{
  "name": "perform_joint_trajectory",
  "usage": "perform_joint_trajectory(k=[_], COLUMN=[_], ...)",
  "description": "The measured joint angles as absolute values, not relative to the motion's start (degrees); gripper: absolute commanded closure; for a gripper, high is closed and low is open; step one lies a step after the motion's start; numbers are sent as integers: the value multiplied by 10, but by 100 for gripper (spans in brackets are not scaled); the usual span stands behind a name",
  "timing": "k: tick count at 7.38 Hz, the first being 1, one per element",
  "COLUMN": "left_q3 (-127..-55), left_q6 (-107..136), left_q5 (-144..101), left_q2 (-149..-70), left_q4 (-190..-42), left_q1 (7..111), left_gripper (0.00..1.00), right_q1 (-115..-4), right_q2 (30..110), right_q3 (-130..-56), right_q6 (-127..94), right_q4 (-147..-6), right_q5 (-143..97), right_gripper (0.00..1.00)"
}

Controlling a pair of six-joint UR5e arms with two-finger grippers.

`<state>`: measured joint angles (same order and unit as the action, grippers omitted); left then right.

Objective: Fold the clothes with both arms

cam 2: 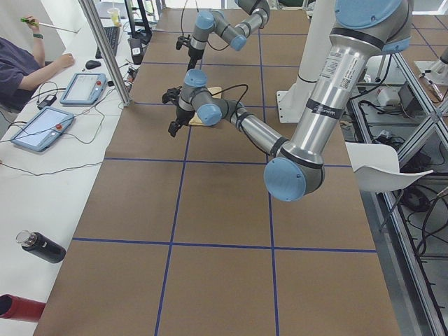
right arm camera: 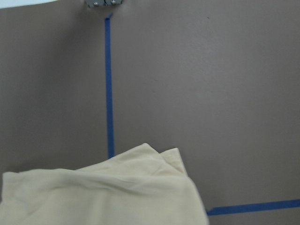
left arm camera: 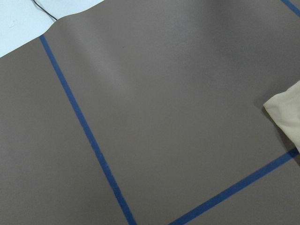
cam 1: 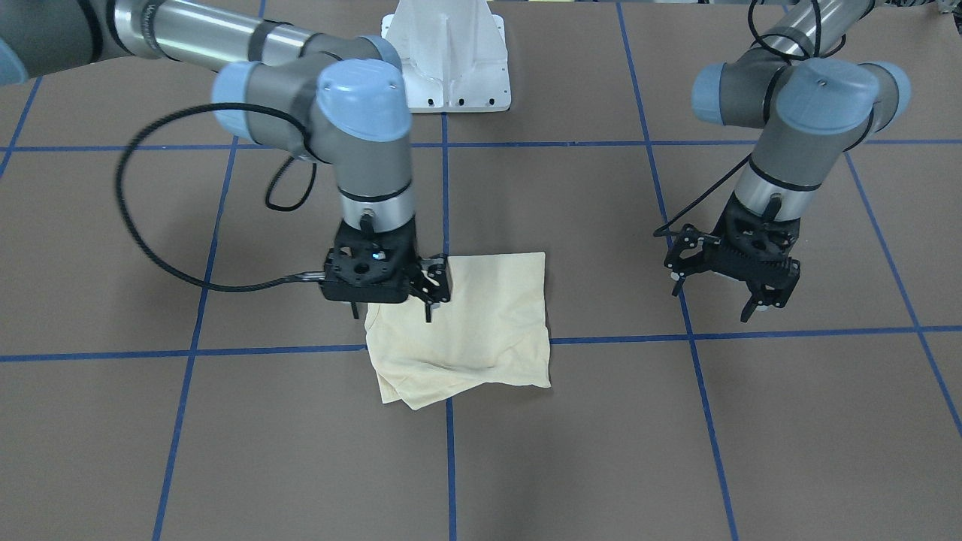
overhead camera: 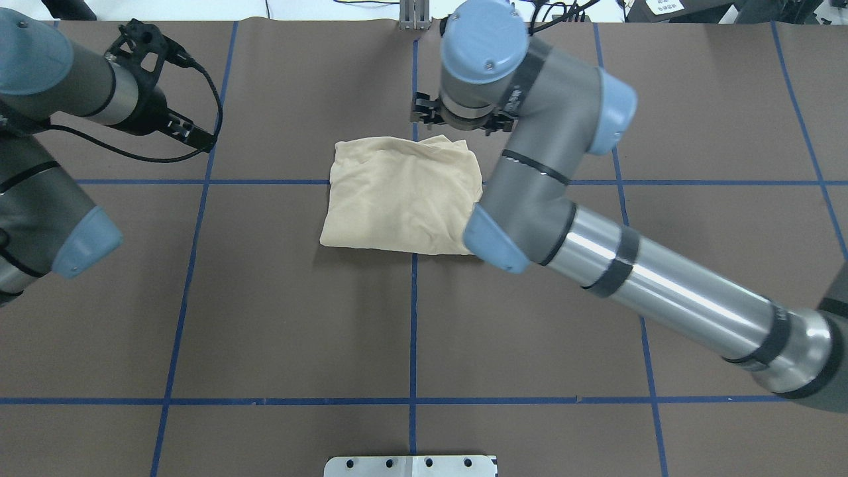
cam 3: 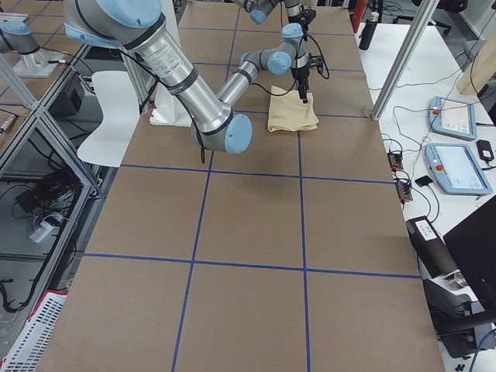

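Both black two-finger tools, the right tool [cam 1: 391,315] and the left tool [cam 1: 710,304], are seen with fingers apart and empty; the folded pale cream-yellow thin-fabric T-shirt [cam 1: 481,323] is laid at the middle of the brown blue-taped bench [cam 1: 601,451], one corner just below the right tool; the left tool is found well apart to the side, so the right is judged nearer.

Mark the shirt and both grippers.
shirt [overhead camera: 401,195], overhead view, centre of the folded fabric.
left gripper [cam 1: 712,300], front-facing view, midway between its fingertips.
right gripper [cam 1: 391,309], front-facing view, midway between its fingertips.
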<state>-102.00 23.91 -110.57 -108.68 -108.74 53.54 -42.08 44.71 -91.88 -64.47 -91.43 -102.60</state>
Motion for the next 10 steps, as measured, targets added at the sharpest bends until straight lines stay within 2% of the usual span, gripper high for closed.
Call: perform_joint_trajectory(k=[2,3,6,8,10], left_q3=[-1091,-1101,-1059,-1016,-988], left_q6=[139,74,-137,-200,-227], left_q5=[-1125,-1150,-1207,-1213,-1225], left_q2=[-1008,-976,-909,-879,-841], left_q4=[-1055,-1047,-1045,-1045,-1042], left_q1=[602,658,825,888,946], left_gripper=[0,0,0,0,0], right_q1=[-522,-584,-783,-864,-902], right_q2=[595,668,873,977,1032], right_q3=[-1070,-1105,-1113,-1093,-1076], right_q6=[-472,-368,-29,59,74], right_q4=[-974,-980,-984,-984,-981], right_q5=[-1130,-1182,-1279,-1288,-1287], right_gripper=[0,0,0,0,0])
